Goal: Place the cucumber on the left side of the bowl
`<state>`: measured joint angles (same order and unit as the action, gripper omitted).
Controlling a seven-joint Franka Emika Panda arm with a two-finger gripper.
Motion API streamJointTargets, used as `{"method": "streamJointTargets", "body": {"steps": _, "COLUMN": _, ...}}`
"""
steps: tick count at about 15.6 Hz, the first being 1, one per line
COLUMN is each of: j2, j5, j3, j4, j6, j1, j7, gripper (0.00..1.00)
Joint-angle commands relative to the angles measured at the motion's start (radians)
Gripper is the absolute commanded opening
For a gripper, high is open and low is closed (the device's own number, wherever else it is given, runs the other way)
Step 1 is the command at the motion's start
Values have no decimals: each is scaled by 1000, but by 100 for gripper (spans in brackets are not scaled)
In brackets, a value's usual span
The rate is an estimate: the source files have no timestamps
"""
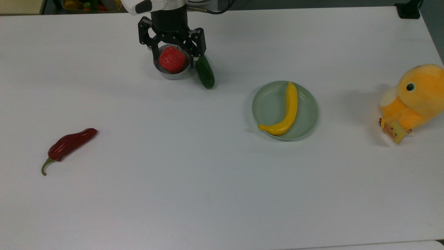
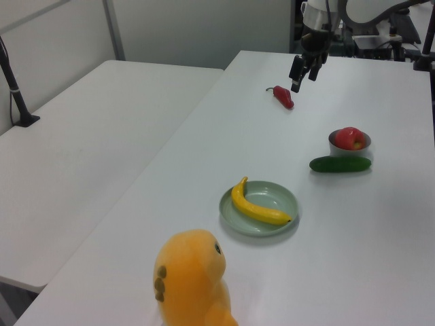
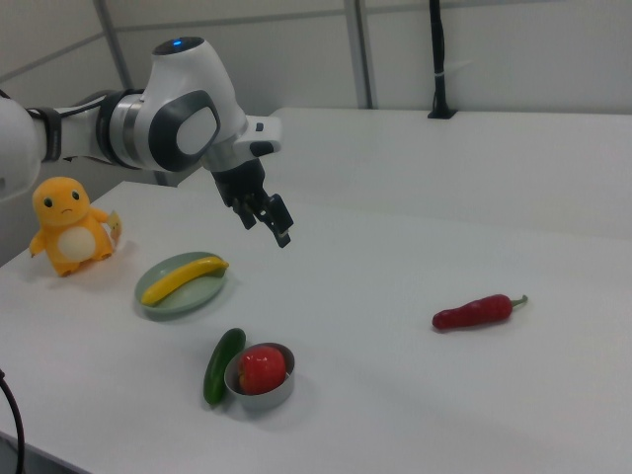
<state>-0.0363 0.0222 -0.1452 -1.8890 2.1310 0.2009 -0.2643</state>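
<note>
The dark green cucumber (image 1: 205,73) (image 2: 340,164) (image 3: 221,367) lies flat on the white table, against the small grey metal bowl (image 1: 167,74) (image 2: 338,145) (image 3: 265,398). It is on the top view's right of the bowl and on the right view's left of it. A red fruit (image 1: 172,59) (image 3: 263,369) sits in the bowl. My gripper (image 1: 174,59) (image 2: 304,75) (image 3: 269,229) hangs open and empty, well above the table and clear of both.
A pale green plate (image 1: 270,104) (image 2: 279,198) (image 3: 156,296) holds a yellow banana (image 1: 288,111). A dark red chili (image 1: 69,145) (image 2: 283,96) (image 3: 476,312) lies far off on the top view's left. A yellow plush toy (image 1: 412,100) (image 2: 194,278) (image 3: 69,225) sits at the top view's right edge.
</note>
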Motion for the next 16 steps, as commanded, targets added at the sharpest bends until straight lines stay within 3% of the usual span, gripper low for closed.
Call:
{"method": "streamJointTargets", "body": {"steps": 1, "j2": 19, "j5": -16, "j3": -10, "j4": -13, "j6": -63, "j1": 14, "j7": 124, "gripper": 100}}
{"method": "streamJointTargets", "body": {"steps": 16, "j2": 36, "j5": -4, "j3": -7, "j4": 11, "j6": -180, "j1": 9, "j7": 154, "gripper": 100}}
